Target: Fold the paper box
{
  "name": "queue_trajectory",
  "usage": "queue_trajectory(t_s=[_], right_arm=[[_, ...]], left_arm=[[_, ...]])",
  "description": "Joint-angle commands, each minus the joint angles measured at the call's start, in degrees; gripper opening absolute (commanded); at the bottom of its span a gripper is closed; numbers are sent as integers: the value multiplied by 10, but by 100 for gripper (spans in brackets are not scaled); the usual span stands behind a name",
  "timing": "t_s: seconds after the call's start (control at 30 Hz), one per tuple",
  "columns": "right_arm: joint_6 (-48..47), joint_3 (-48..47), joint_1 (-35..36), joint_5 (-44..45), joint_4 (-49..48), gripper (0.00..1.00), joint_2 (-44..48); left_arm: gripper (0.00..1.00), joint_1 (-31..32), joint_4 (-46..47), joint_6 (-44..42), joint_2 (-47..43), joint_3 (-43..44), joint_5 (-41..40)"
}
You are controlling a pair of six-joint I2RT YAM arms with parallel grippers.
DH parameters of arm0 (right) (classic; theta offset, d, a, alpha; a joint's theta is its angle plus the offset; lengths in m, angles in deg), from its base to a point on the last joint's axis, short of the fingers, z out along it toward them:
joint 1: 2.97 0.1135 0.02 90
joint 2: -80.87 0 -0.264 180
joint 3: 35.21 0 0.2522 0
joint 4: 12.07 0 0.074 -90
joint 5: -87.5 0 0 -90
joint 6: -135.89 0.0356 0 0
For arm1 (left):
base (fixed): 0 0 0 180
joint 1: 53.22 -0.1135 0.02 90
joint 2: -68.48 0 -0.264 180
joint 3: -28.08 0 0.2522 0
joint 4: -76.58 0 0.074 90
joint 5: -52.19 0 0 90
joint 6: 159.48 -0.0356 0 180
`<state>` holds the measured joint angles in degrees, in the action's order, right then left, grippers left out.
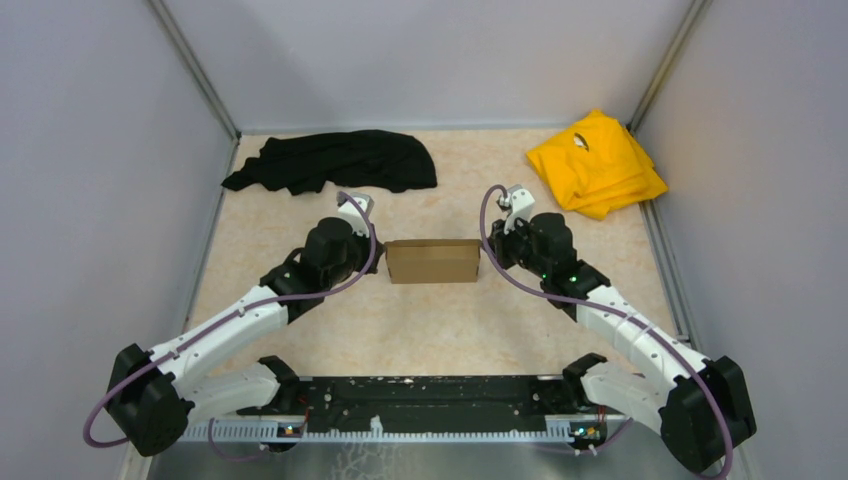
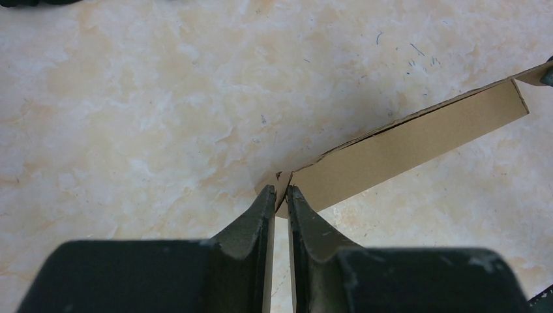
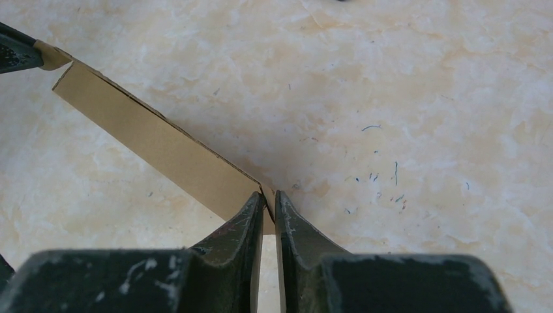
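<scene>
Black cloth (image 1: 330, 160): crumpled, well beyond the left gripper and off to its outer side, on the far part of the table (image 1: 430, 330).

Left gripper (image 2: 279, 192): fingers (image 2: 257, 215) pressed almost together, pinching a thin cardboard tab at the left end of the paper box (image 1: 432, 260). The tab sits edge-on in the narrow gap.

Paper box: plain brown, spans directly between the two grippers, held at both ends. From each wrist, one long narrow face runs away from the fingertips to the opposite gripper. Cannot tell whether its lower edge touches the table.

Right gripper (image 3: 269, 195): fingers likewise nearly together, pinching the right-end tab.

Yellow cloth (image 1: 597, 162): folded pile, well beyond the right gripper, toward its outer side.
</scene>
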<state>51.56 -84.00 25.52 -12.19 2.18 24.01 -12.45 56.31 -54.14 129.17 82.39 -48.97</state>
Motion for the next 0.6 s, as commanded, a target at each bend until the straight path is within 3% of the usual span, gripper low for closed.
queue_trajectory(t_s=[0.0,0.57], right_arm=[[-5,-20,8,1,-19,12,4],[-5,-29,14,-1,-12,3,1]], left_arm=[[18,3,5,-8,5,19,-7],[17,4,0,-7,11,32,-2]])
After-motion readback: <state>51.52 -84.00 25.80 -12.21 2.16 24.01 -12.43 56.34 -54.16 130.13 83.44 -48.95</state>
